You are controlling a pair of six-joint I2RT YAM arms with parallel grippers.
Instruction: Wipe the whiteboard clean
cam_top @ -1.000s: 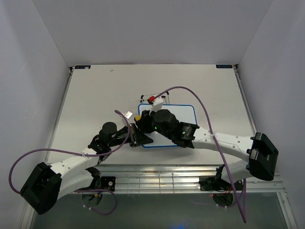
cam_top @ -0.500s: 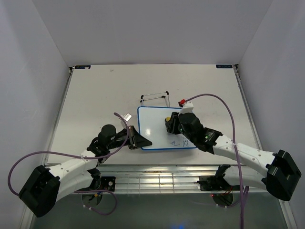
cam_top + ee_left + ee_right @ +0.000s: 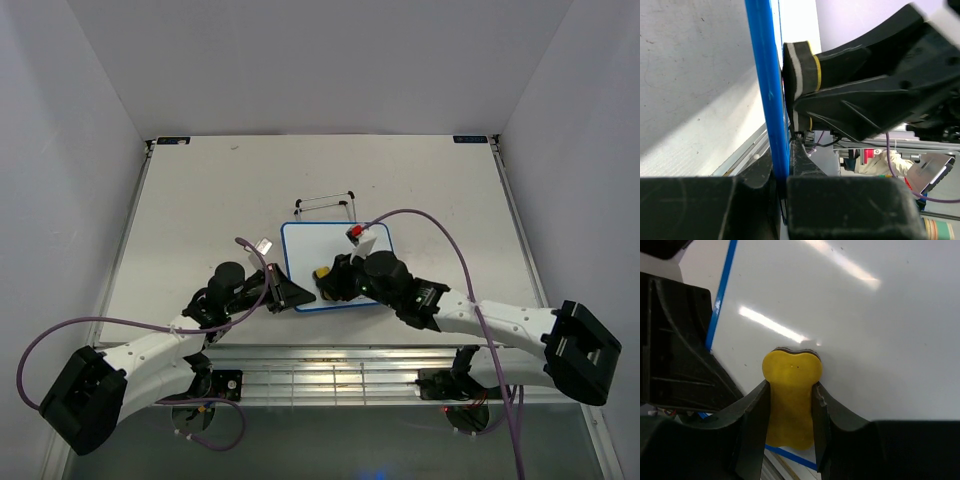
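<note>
The whiteboard (image 3: 315,248), white with a thin blue frame, is held tilted off the table at mid-table. My left gripper (image 3: 288,293) is shut on its near-left edge; in the left wrist view the blue frame (image 3: 765,90) runs straight down between the jaws of the left gripper (image 3: 781,180). My right gripper (image 3: 330,280) is shut on a yellow eraser (image 3: 322,273) and presses it on the board's near-left part. The right wrist view shows the eraser (image 3: 791,385) pinched at its waist by the right gripper (image 3: 790,405), on clean white board (image 3: 865,325). The right arm hides the board's near-right part.
A thin silvery wire stand (image 3: 325,203) lies just behind the board. A metal rail (image 3: 330,365) runs along the table's near edge. White walls enclose the table on three sides. The left gripper's black body (image 3: 675,355) sits close to the eraser's left.
The right gripper swept the eraser from the board's left to its middle, then back to the near-left. Blue marks seen half a second ago are now under the arm. The left gripper kept its hold.
</note>
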